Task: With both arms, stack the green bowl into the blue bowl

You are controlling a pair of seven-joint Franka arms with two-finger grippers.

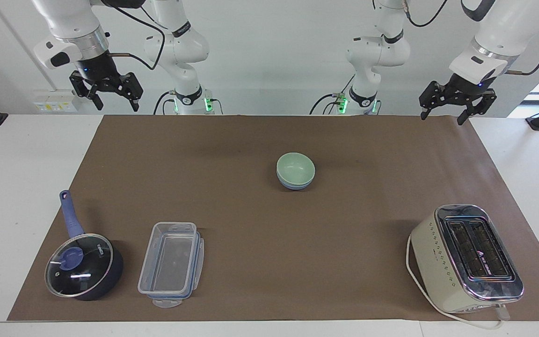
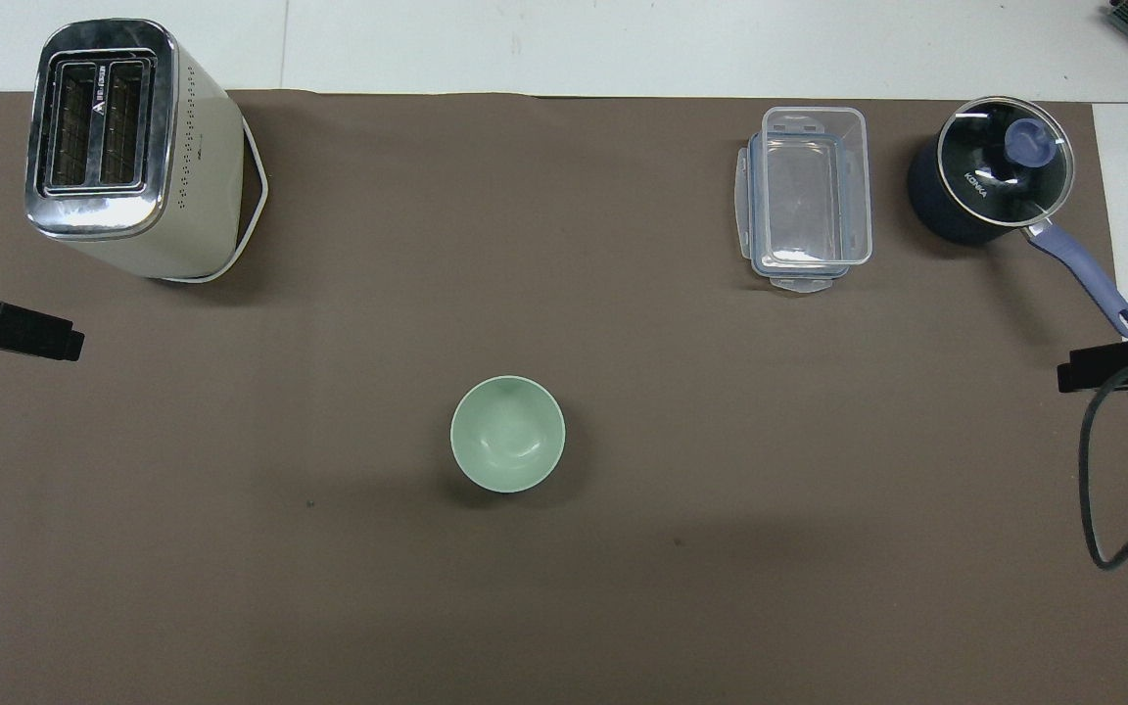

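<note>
- Green bowl (image 1: 295, 167) sits nested inside the blue bowl (image 1: 296, 185) near the middle of the brown mat (image 1: 269, 140), nearer to the robots than the toaster (image 1: 466, 257), the clear container (image 1: 171, 264) and the lidded saucepan (image 1: 82, 267); by the look of it the stacking is done.
- Only a thin band of the blue bowl shows under the green rim in the facing view; from overhead the green bowl (image 2: 507, 434) hides it wholly.
- Both bowls look small, light and stiff, with a smooth matte skin that could slip in a pinch; likely hard enough to chip if dropped.
- The best hold, I judge, is across the rim wall, one finger inside and one outside; lifting the green rim alone could leave the blue bowl on the surface.
- Left hand (image 1: 456, 100) hangs in the air over the mat's edge at its own end, jaws apart and empty, waiting.
- Right hand (image 1: 108, 91) hangs likewise over its end, jaws apart, holding nothing.
</note>
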